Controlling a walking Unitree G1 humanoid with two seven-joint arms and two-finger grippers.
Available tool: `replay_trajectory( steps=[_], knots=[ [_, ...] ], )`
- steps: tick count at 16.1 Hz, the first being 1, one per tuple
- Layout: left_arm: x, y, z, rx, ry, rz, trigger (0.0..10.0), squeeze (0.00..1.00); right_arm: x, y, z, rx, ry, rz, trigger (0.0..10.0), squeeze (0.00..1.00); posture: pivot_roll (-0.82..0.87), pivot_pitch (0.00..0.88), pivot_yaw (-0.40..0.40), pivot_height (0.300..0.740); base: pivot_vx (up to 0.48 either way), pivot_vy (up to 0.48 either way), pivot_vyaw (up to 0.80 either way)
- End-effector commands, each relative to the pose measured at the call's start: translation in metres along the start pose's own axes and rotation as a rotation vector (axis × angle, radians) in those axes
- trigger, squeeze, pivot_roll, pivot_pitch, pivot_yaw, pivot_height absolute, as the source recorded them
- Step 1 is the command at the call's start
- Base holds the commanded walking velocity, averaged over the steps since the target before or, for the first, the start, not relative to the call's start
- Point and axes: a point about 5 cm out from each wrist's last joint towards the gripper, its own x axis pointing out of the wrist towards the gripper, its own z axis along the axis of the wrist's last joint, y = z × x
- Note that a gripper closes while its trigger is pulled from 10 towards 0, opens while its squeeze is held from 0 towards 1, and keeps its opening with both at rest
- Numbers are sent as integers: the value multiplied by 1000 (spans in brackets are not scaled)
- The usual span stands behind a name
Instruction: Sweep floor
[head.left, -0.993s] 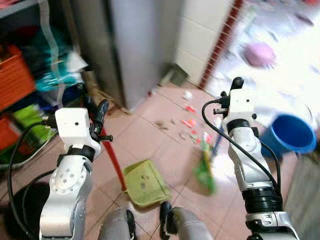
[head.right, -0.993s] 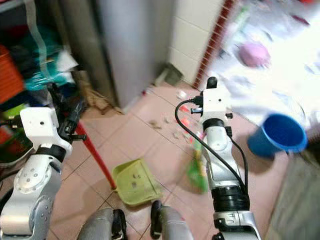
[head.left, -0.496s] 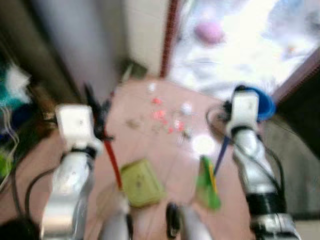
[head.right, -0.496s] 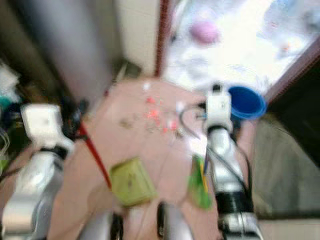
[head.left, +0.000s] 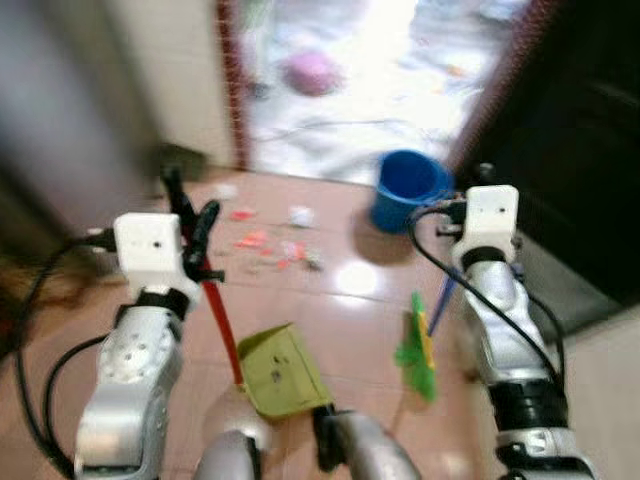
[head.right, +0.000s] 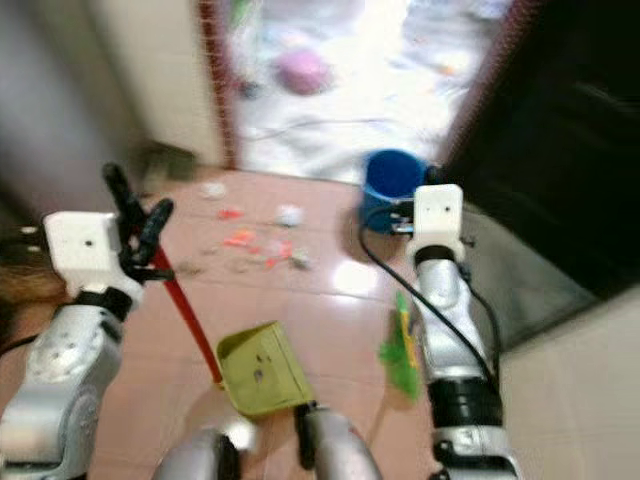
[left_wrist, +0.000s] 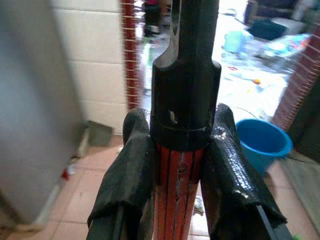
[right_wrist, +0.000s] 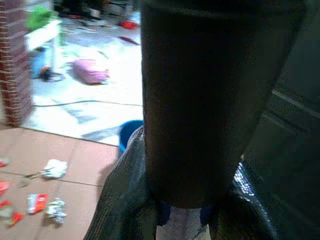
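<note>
Litter (head.left: 270, 243) lies scattered on the tiled floor (head.left: 330, 310) near the doorway. The left gripper (left_wrist: 180, 165) clamps the dustpan's red handle (left_wrist: 176, 190); the right gripper (right_wrist: 200, 210) clamps the broom handle (right_wrist: 205, 100). Risk: the broom head (head.left: 417, 350) sits well short of the litter, so a stroke could miss. Since a second ago the camera has swung right, bringing the blue bucket (head.left: 410, 185) toward the centre.

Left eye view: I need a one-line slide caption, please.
Left gripper holds the dustpan handle, right arm the green broom, litter ahead.
</note>
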Motion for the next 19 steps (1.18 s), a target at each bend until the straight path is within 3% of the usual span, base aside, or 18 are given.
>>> replay_trajectory(
  steps=[1,12,15,19],
  knots=[
    [0,-3,13,-6,-65,-24,10000,0,0,-4,-4,-16,20,-8,10000,0,49,164,-21,740,379,0,0],
    [2,-7,16,-18,-80,-39,10000,0,1,-1,0,-22,-5,12,10000,0,58,162,-19,740,379,242,0],
    [6,-4,17,40,-112,-27,10000,0,5,5,3,-6,-20,4,10000,0,60,132,-25,740,374,301,0],
    [11,-10,11,28,-107,-20,10000,0,2,14,10,-12,-53,44,10000,0,39,140,-38,740,397,270,0]
  ],
)
